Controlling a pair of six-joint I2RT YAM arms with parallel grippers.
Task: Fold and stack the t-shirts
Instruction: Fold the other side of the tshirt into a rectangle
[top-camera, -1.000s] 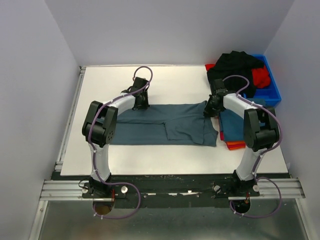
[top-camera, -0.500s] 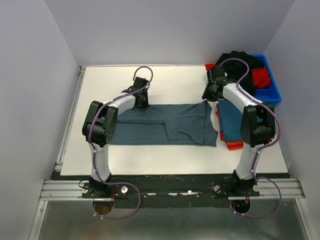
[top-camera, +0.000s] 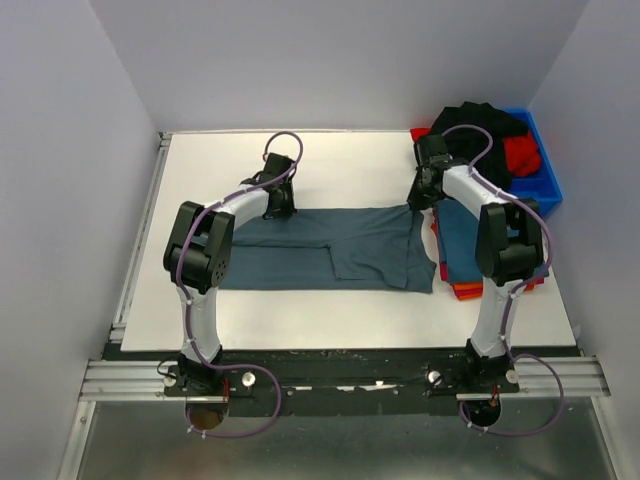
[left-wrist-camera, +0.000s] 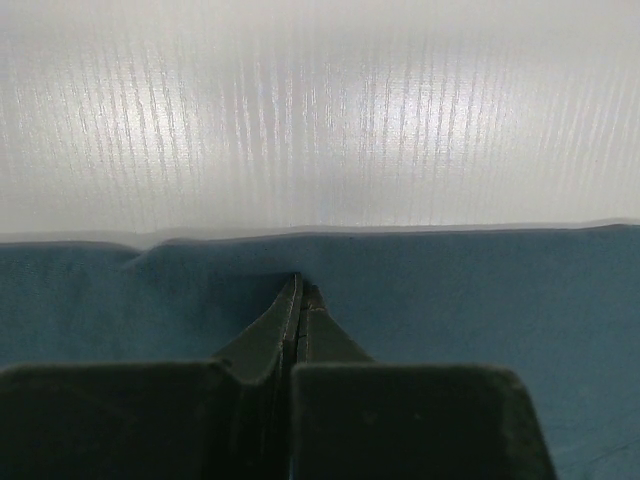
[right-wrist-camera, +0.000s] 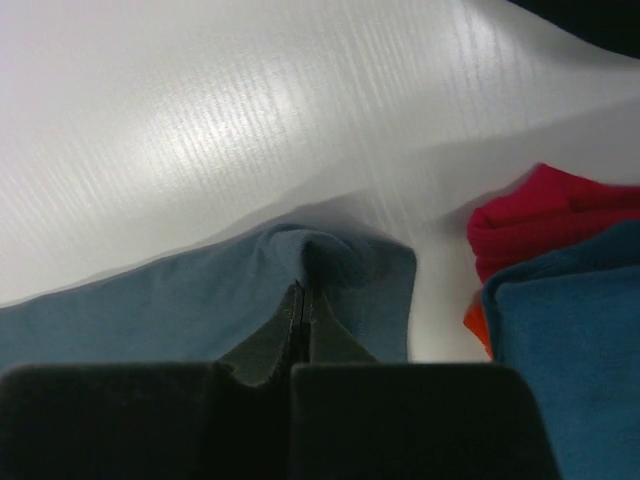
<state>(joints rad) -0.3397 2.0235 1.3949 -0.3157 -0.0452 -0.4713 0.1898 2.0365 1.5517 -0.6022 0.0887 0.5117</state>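
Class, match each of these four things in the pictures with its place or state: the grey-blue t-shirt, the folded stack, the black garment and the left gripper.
Column one
1. grey-blue t-shirt
2. folded stack
3. black garment
4. left gripper

Column two
A. heaped in the blue bin at the far right corner
B. spread flat across the middle of the table
C. shut on the far edge of the shirt
D. lying just past the right end of the spread shirt

Pairs: 1-B, 2-D, 3-A, 4-C
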